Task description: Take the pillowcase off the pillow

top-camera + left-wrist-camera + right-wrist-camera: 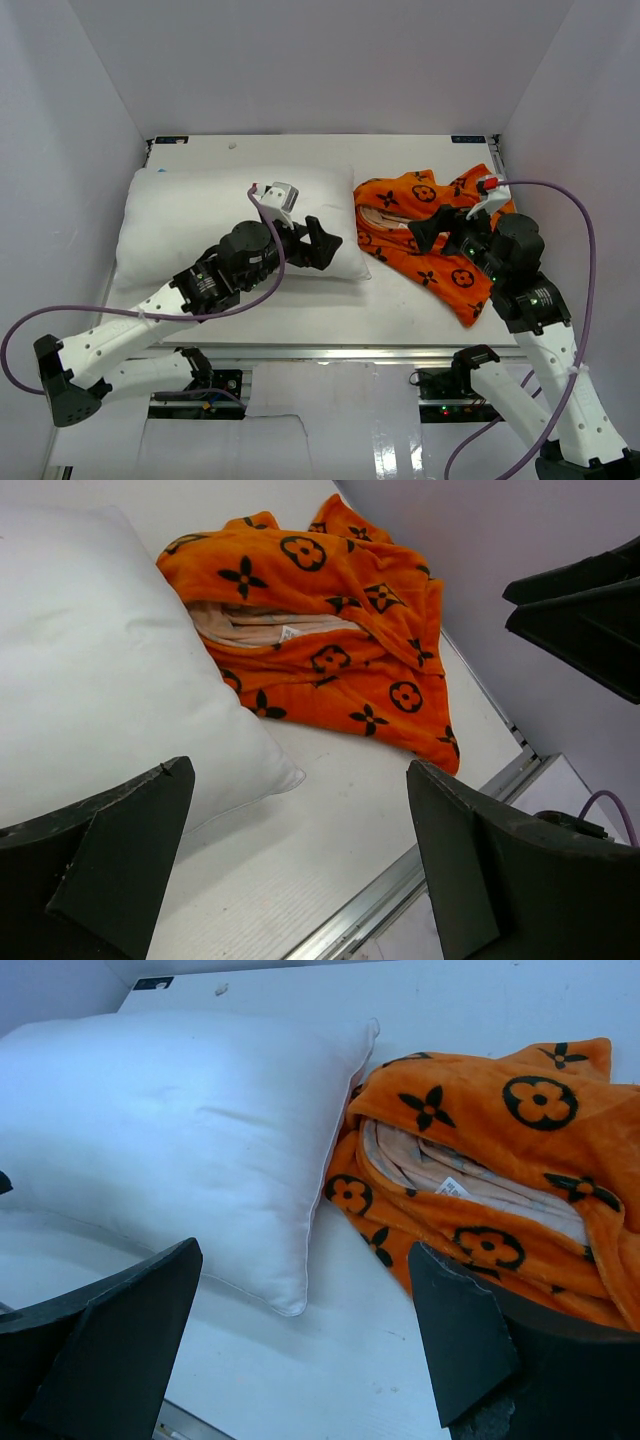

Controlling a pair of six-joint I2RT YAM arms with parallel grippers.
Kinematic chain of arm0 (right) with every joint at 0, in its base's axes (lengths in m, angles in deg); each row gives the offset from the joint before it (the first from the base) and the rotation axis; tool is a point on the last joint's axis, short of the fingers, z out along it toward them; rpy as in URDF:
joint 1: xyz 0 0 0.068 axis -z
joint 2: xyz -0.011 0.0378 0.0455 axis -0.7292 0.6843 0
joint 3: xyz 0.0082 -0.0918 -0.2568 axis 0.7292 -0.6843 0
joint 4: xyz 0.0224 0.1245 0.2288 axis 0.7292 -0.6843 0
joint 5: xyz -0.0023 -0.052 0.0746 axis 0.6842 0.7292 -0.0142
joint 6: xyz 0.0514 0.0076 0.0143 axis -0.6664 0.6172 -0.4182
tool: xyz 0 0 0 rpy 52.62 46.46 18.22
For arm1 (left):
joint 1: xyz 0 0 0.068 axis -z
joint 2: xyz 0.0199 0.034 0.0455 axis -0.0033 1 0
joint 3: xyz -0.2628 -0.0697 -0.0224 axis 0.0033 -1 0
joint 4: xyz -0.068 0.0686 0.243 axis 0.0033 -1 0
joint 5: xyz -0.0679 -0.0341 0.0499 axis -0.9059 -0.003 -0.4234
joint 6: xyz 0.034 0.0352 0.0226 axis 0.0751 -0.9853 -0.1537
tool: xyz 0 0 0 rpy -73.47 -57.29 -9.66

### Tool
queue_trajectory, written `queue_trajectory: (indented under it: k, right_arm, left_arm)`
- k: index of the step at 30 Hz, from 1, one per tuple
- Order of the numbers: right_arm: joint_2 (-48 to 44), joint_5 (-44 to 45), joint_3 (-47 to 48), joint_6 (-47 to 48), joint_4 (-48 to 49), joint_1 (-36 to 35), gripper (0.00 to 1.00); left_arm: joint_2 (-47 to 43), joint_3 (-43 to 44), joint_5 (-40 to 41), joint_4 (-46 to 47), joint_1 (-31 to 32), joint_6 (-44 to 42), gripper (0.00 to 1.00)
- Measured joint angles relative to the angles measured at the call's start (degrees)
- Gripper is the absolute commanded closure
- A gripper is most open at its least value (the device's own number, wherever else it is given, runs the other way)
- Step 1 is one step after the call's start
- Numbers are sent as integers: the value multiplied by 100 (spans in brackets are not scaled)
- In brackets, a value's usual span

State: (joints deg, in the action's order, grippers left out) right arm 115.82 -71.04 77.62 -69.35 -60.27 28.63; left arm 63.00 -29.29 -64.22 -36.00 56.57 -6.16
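The pillowcase [405, 190] lies crumpled on the right of the surface [300, 310], already off the pillow [190, 215], which lies on the left. The 2 are close beside each other, perhaps touching. The jaws of the left arm [200, 280] and of the right arm [525, 265] stand wide and hold nothing. The fabric looks plush, light and limp, so it would sag when lifted. A pinch on the folded edge by the pale lining [250, 625] seems the best hold.
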Motion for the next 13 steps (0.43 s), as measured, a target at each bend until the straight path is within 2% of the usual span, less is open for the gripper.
queue_trajectory:
  k: [13]
  right_arm:
    - [-59, -87, -4, 0, -96, 0, 10]
  left_arm:
    - [-232, -203, -313, 293, 37, -48, 2]
